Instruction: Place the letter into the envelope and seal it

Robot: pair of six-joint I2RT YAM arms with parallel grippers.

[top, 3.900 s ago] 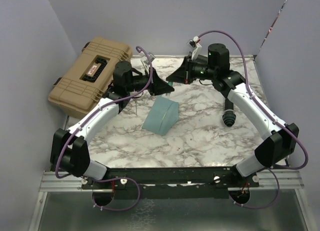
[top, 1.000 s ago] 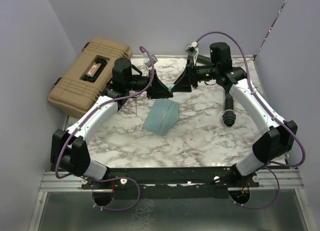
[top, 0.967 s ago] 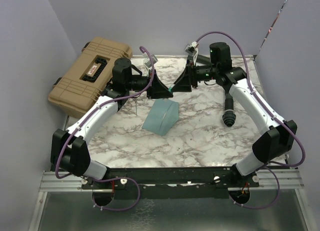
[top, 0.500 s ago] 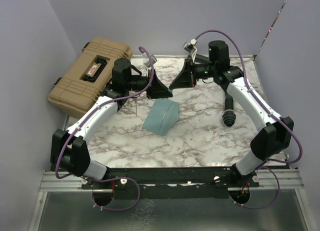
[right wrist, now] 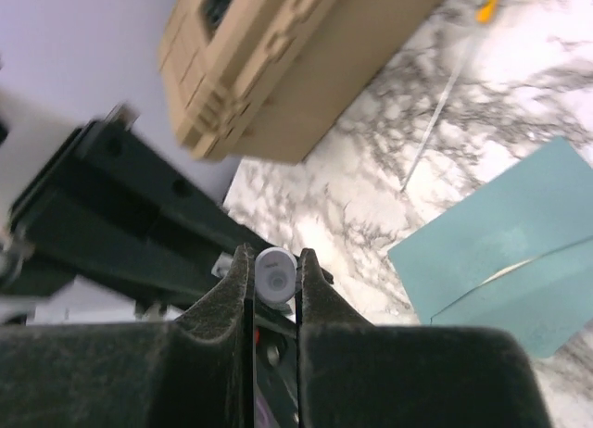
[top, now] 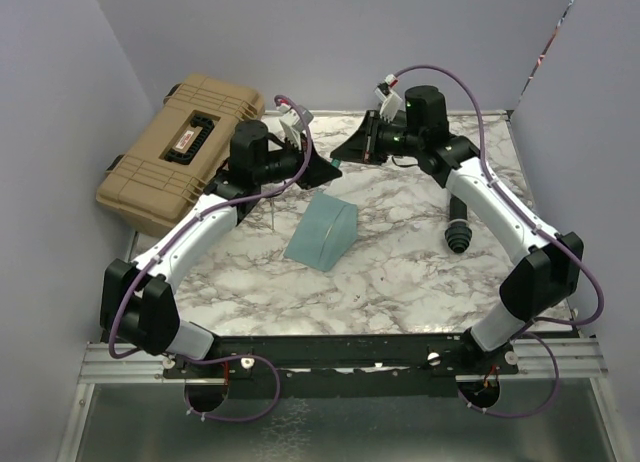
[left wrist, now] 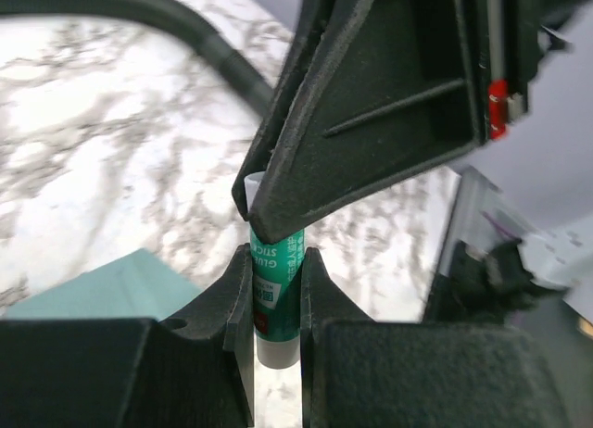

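The teal envelope (top: 322, 232) lies flat on the marble table, and also shows in the left wrist view (left wrist: 111, 284) and the right wrist view (right wrist: 519, 233). The tan letter is not visible in any view. My left gripper (top: 325, 168) is raised behind the envelope; in its wrist view the gripper (left wrist: 276, 261) is shut on a green glue stick (left wrist: 276, 294). My right gripper (top: 345, 149) meets it from the right; in its wrist view the gripper (right wrist: 275, 261) is shut on the stick's white cap (right wrist: 275, 270). I cannot tell whether the cap is off the stick.
A tan hard case (top: 180, 152) sits at the back left corner. A black ribbed object (top: 457, 237) stands on the table at the right. A thin rod (top: 272, 217) lies left of the envelope. Walls close in on three sides.
The right gripper closed in on the left gripper's tip, then both shifted: the right one moved down and across, the left one turned slightly. The envelope has not moved.
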